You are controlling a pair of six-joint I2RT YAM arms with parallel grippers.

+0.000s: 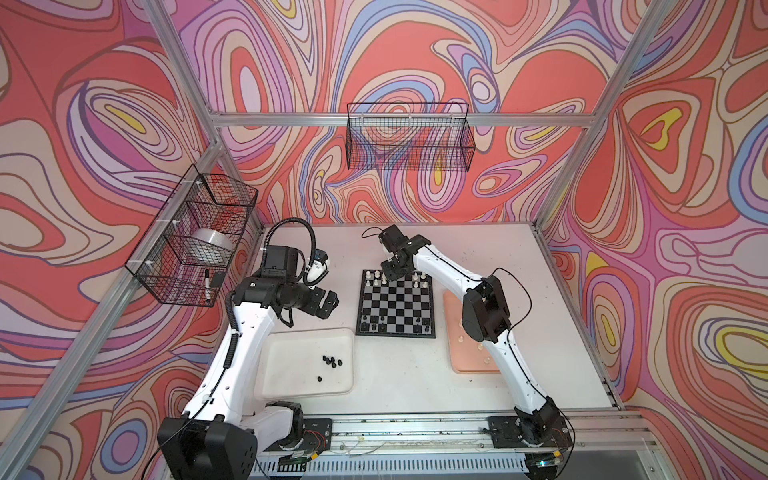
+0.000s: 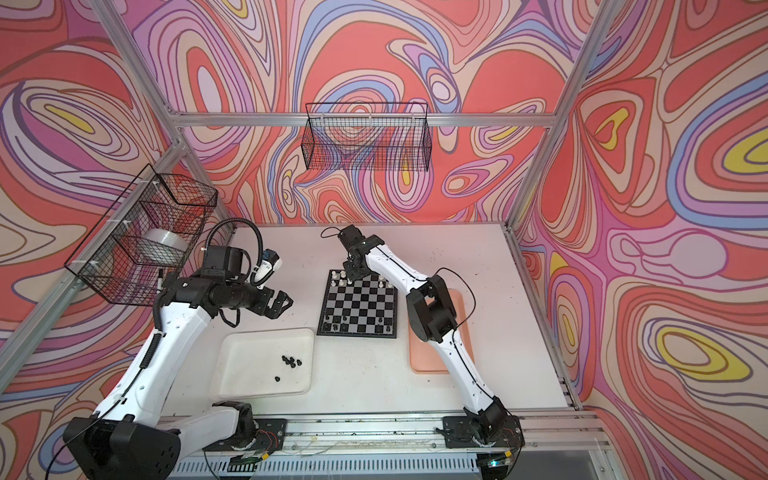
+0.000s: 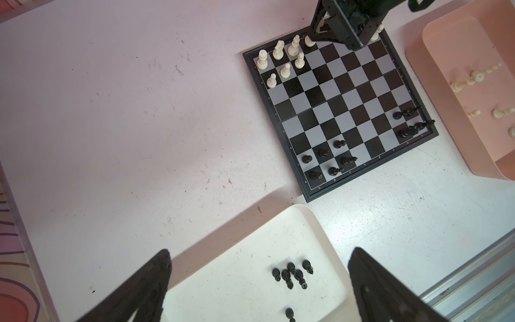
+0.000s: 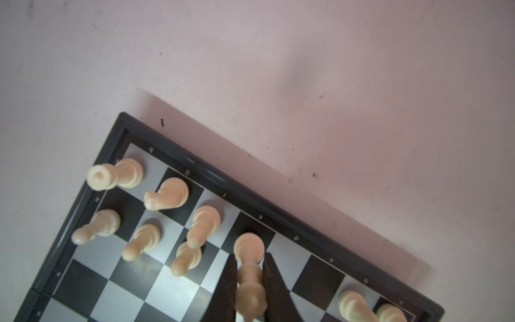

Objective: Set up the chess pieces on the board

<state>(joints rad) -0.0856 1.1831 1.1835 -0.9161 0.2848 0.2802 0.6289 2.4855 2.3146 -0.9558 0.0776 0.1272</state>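
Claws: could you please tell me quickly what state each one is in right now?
Left claw: open, empty.
Right claw: shut on a cream-white chess piece at the board edge row.

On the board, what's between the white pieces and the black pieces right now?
Nothing. The middle rows of the board are bare squares between the white pieces and the black pieces; the left wrist view shows it clearly.

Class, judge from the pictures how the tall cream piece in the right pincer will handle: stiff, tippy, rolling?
The cream piece looks rigid and glossy, so probably slippery in the right pincer. Tall over a small base, it would likely tip if nudged high. Round-bodied, it may roll once down.
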